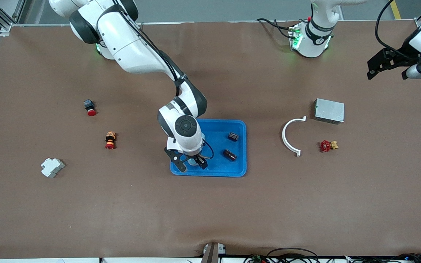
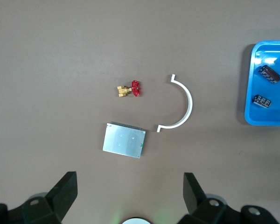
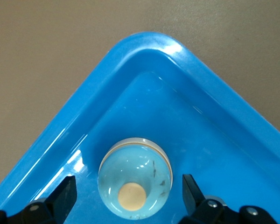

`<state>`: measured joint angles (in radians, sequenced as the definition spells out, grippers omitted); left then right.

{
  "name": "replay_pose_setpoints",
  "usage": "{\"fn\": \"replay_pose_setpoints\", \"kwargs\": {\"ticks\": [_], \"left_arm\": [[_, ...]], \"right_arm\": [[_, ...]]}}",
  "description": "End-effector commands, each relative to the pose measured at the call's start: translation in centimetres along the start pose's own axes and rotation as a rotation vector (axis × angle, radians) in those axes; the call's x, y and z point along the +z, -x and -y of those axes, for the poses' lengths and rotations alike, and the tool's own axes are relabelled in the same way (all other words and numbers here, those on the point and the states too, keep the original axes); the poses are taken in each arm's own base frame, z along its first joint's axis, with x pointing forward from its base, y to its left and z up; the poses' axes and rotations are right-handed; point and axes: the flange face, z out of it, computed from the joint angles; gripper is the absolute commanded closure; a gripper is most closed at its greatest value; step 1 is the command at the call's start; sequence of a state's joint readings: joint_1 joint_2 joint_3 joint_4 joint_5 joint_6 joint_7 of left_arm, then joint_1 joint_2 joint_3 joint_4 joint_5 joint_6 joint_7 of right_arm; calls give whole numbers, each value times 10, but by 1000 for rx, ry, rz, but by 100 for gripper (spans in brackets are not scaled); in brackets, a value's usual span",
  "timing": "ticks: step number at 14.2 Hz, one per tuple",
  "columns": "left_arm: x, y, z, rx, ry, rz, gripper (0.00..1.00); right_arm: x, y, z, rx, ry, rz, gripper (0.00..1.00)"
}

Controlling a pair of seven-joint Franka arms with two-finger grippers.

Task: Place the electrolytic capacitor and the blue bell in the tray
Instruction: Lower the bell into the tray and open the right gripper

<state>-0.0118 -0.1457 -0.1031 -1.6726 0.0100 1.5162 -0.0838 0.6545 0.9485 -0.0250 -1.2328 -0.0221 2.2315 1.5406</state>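
My right gripper (image 1: 192,163) hung low over the corner of the blue tray (image 1: 240,146) that lay nearest the front camera at the right arm's end, its two black fingers spread apart with the blue bell between them. In the right wrist view the blue bell (image 3: 135,178), a pale blue dome with a tan button on top, sat flat on the tray floor in that corner, between my fingertips (image 3: 63,193) and touching neither. Two dark electrolytic capacitors (image 1: 230,155) lay in the tray too, toward the left arm's end, well apart from the bell. I judged the bell delivered and the release made; to finish well I would rise straight up, fingers kept wide, so that no fingertip clipped the dome or the raised rim beside it. My left gripper (image 1: 387,69) waited open, up above the table at the left arm's end, over bare mat near a grey metal box (image 1: 329,111), a white half-ring (image 1: 290,136) and a red-handled valve (image 1: 327,145).
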Motion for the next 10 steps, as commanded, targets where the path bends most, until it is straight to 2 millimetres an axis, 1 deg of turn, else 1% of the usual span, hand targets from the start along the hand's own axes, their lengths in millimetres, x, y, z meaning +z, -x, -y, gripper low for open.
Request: {"fn": "replay_pose_setpoints", "kwargs": {"ticks": [1, 2, 3, 5, 6, 8, 10], "left_arm": [[-2, 7, -8, -7, -3, -3, 0], [-1, 7, -7, -7, -3, -2, 0], [-2, 7, -7, -9, -3, -2, 0], [-1, 6, -7, -7, -3, -2, 0], [-1, 6, -8, -6, -5, -4, 0], [-6, 6, -4, -1, -6, -14, 0], [-7, 7, 0, -1, -6, -14, 0]], "right_arm": [[-18, -12, 6, 9, -6, -14, 0], [-27, -22, 4, -18, 13, -8, 0], [-36, -36, 1, -62, 38, 4, 0], [-57, -69, -4, -142, 69, 14, 0], [-70, -84, -7, -206, 79, 17, 0], [-95, -139, -17, -329, 73, 29, 0], [-108, -181, -30, -434, 75, 42, 0]]}}
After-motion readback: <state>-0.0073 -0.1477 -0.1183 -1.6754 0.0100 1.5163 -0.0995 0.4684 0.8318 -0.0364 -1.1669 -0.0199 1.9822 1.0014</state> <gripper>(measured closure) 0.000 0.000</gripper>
